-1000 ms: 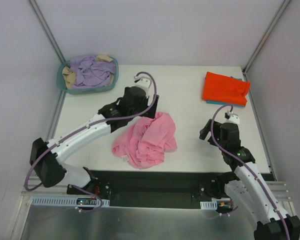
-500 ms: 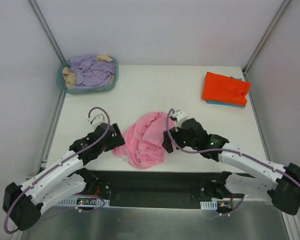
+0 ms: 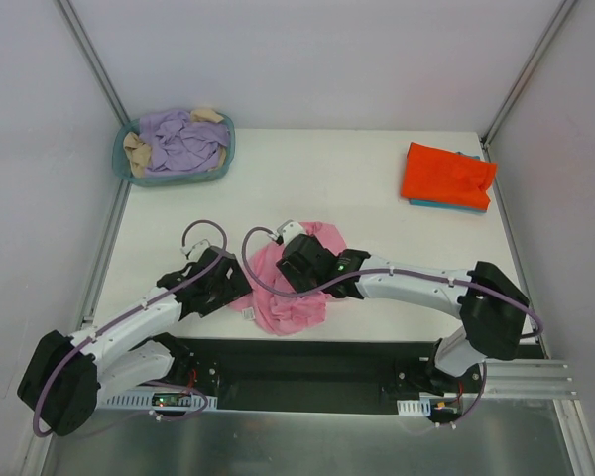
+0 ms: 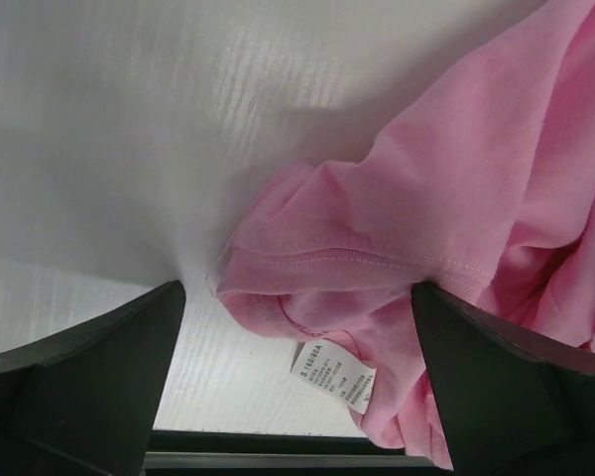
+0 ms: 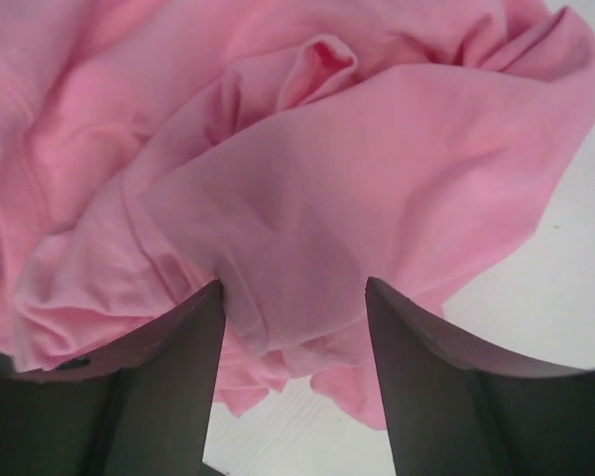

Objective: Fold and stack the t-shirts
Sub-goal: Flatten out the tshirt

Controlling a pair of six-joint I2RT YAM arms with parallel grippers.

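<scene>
A crumpled light pink t-shirt (image 3: pixel 283 299) lies near the table's front edge. My left gripper (image 3: pixel 233 288) is low at its left edge and open. In the left wrist view the shirt's stitched hem (image 4: pixel 377 260) and white size label (image 4: pixel 334 375) lie between the spread fingers of the left gripper (image 4: pixel 296 288). My right gripper (image 3: pixel 299 260) is still above the shirt. Its jaws stand apart over a raised fold of the pink t-shirt (image 5: pixel 297 198), as the right wrist view of the right gripper (image 5: pixel 293 283) shows. A folded orange-red t-shirt (image 3: pixel 446 176) rests on a teal-blue t-shirt (image 3: pixel 448 206) at the back right.
A round teal basket (image 3: pixel 119 159) with lilac and beige clothes stands at the back left corner. White walls with metal posts close in the table (image 3: pixel 307 178). The table's front edge and a black rail run just below the pink shirt.
My right arm swung left across the table over the pink shirt and its jaws have narrowed. My left arm drew back from the shirt's far side to its near left edge.
</scene>
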